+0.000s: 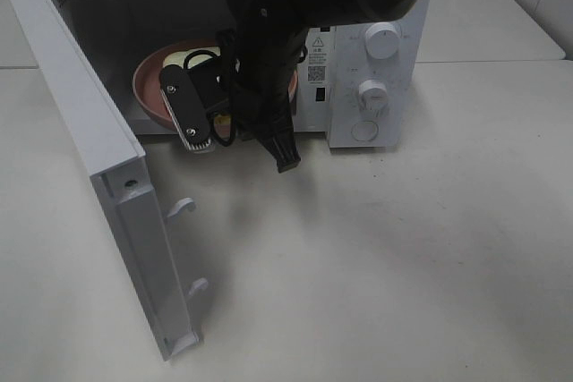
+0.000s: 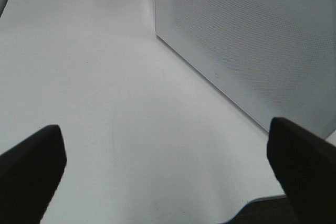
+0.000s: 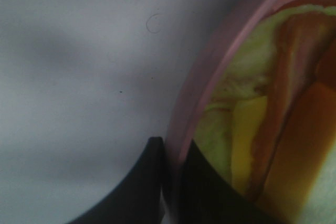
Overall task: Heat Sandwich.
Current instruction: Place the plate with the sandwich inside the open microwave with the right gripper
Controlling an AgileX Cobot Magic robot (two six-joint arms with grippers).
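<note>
The white microwave (image 1: 376, 60) stands with its door (image 1: 89, 149) swung wide open to the left. Inside its cavity is the round pink plate (image 1: 152, 82) carrying the sandwich (image 1: 192, 58). The black right arm (image 1: 269, 60) reaches in from above and covers much of the plate. In the right wrist view, my right gripper (image 3: 170, 182) is shut on the plate's pink rim (image 3: 210, 77), with the yellow-green filling of the sandwich (image 3: 273, 119) just beyond. My left gripper (image 2: 168, 166) hangs open over bare table, nothing between its fingers (image 2: 31, 166).
The open door juts toward the front left of the table (image 1: 403, 257). Two knobs (image 1: 383, 40) sit on the microwave's right panel. In the left wrist view a white dotted face of the microwave (image 2: 252, 40) stands close beside the left gripper.
</note>
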